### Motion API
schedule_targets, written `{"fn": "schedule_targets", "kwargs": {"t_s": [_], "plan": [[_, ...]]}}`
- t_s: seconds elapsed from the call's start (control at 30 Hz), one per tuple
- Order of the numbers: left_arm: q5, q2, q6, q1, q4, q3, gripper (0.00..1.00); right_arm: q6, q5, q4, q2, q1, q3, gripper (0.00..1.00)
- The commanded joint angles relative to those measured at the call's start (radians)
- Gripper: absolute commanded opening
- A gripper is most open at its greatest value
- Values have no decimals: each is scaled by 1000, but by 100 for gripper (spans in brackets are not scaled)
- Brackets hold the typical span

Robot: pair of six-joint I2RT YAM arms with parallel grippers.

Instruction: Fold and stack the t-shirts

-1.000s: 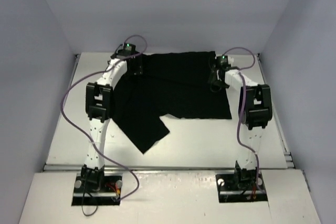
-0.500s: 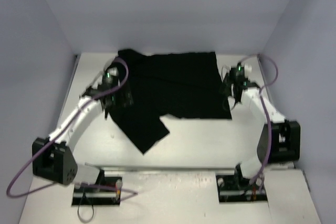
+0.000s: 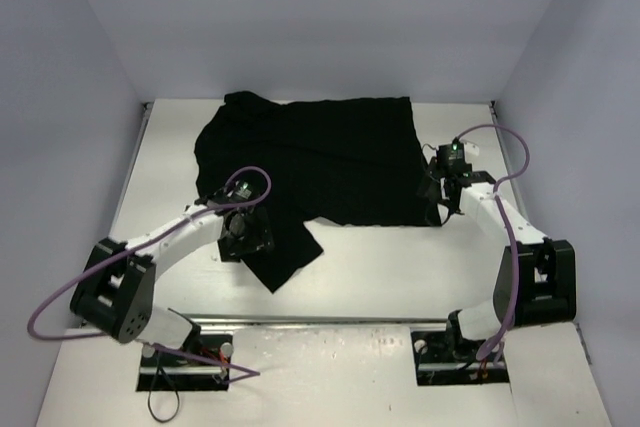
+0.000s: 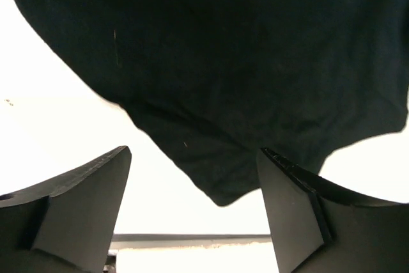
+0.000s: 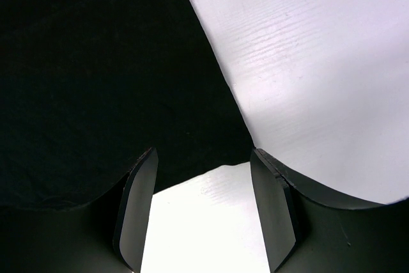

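Top external view: plain black short-sleeved cloth t-shirt (image 3: pixel 335 152) lies spread on the white table (image 3: pixel 390 272), covering the far middle of the surface, its far edge near the back wall. One long flap of the cloth runs out toward the near left and ends in a corner well short of the near edge. Left gripper (image 3: pixel 246 234) sits low over that flap, arm stretched flat across the near-left of the table. Right gripper (image 3: pixel 441 199) hangs at the shirt's near-right corner, just at the cloth edge. Left wrist view: both dark fingers (image 4: pixel 83 206) stand wide apart, nothing clamped; the pointed tip of the flap lies on the table in the gap ahead of them, bare white surface on either side. Right wrist view: fingers (image 5: pixel 137 212) apart as well, gripping nothing; the shirt fills the left side, its straight edge slants down to the gap, with the shirt's corner between the fingertips. Cloth looks mostly flat, faint wrinkles only.
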Motion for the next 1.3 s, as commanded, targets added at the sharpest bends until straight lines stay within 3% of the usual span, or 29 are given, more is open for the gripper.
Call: {"fn": "schedule_targets", "kwargs": {"t_s": [0.0, 0.57, 0.93, 1.27], "plan": [[-55, 58, 2, 12, 31, 20, 72, 11, 28, 18, -20, -7, 9, 57], [-153, 257, 225, 246, 38, 184, 70, 5, 70, 25, 131, -10, 17, 57], [-122, 252, 248, 257, 40, 206, 70, 30, 82, 55, 255, -22, -25, 58], [-112, 239, 253, 270, 39, 209, 70, 65, 88, 50, 220, -24, -87, 60]]}}
